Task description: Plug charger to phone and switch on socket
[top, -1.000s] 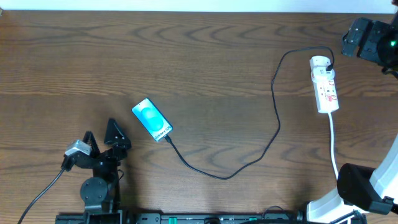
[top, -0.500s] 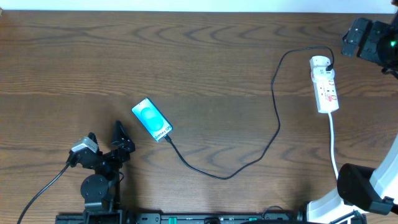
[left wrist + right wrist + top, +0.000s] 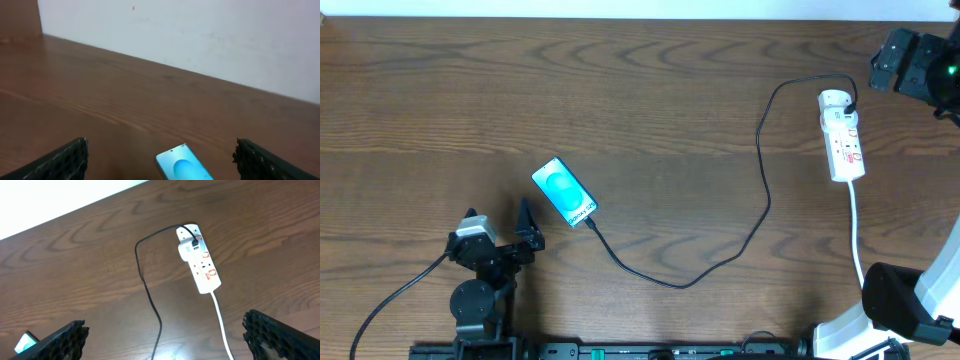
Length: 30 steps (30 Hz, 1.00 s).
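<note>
The phone lies face up, blue screen lit, left of the table's middle. It also shows at the bottom of the left wrist view and as a corner in the right wrist view. The black charger cable runs in a long loop from the socket strip to the phone's lower right end, where its tip touches the phone. My left gripper is open and empty, below and left of the phone. My right gripper is open and empty, high above the socket, fingers wide.
The socket's white cord runs down to the front edge on the right and shows in the right wrist view. A pale wall borders the far table edge. The arm bases stand at the front edge.
My left gripper has shifted right and turned, its right finger now closer to the phone. The right arm, phone, cable and socket have not moved.
</note>
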Each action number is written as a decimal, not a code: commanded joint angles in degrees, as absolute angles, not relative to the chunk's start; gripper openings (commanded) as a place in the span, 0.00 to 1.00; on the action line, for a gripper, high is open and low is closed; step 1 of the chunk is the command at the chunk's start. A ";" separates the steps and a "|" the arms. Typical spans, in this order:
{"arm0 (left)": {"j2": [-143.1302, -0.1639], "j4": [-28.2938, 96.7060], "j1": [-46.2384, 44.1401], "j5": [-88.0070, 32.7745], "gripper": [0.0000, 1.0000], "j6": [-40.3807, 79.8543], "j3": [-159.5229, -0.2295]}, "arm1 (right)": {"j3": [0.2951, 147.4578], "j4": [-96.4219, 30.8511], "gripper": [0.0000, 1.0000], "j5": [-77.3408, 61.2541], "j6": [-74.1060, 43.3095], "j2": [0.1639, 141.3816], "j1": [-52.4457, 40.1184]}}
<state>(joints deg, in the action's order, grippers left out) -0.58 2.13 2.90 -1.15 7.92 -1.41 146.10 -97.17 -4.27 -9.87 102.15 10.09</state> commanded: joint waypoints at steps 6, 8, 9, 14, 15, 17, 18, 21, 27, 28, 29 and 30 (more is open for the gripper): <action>-0.08 4.23 2.55 -0.67 0.94 3.01 -0.27 | 146.19 -97.27 0.99 -3.99 -10.24 101.58 9.69; -0.10 4.23 2.55 -0.67 0.94 3.01 -0.27 | 146.19 -97.27 0.99 -3.99 -10.24 101.58 9.69; -0.10 4.23 2.55 -0.67 0.94 3.03 -0.27 | 146.19 -97.27 0.99 -3.99 -10.24 101.58 9.69; -0.10 4.21 2.55 -1.54 0.94 3.01 -0.27 | 146.19 -97.27 0.99 -3.99 -10.24 101.58 9.69; -0.10 4.23 2.55 -1.54 0.94 3.01 -0.27 | 146.19 -97.30 0.99 -3.99 -10.24 101.58 9.69; -0.08 4.21 2.55 -2.42 0.94 3.03 -0.27 | 146.19 -97.27 0.99 -3.99 -10.24 101.58 9.69; -0.08 4.14 2.55 -3.46 0.94 3.03 -0.27 | 146.19 -97.30 0.99 -3.99 -10.24 101.58 9.69; -0.10 3.92 2.55 -3.38 0.94 3.01 -0.27 | 146.19 -97.27 0.99 -3.99 -10.24 101.58 9.69; -0.23 3.92 2.55 -3.29 0.94 3.03 -0.27 | 146.19 -97.27 0.99 -3.99 -10.24 101.58 9.69; -0.23 3.90 2.55 -3.29 0.94 3.03 -0.27 | 146.19 -97.27 0.99 -3.99 -10.24 101.58 9.69; -0.23 3.90 2.55 -3.29 0.94 3.03 -0.27 | 146.19 -97.27 0.99 -3.99 -10.24 101.58 9.69; -0.23 3.90 2.55 -3.29 0.94 3.03 -0.27 | 146.19 -97.30 0.99 -3.99 -10.24 101.58 9.69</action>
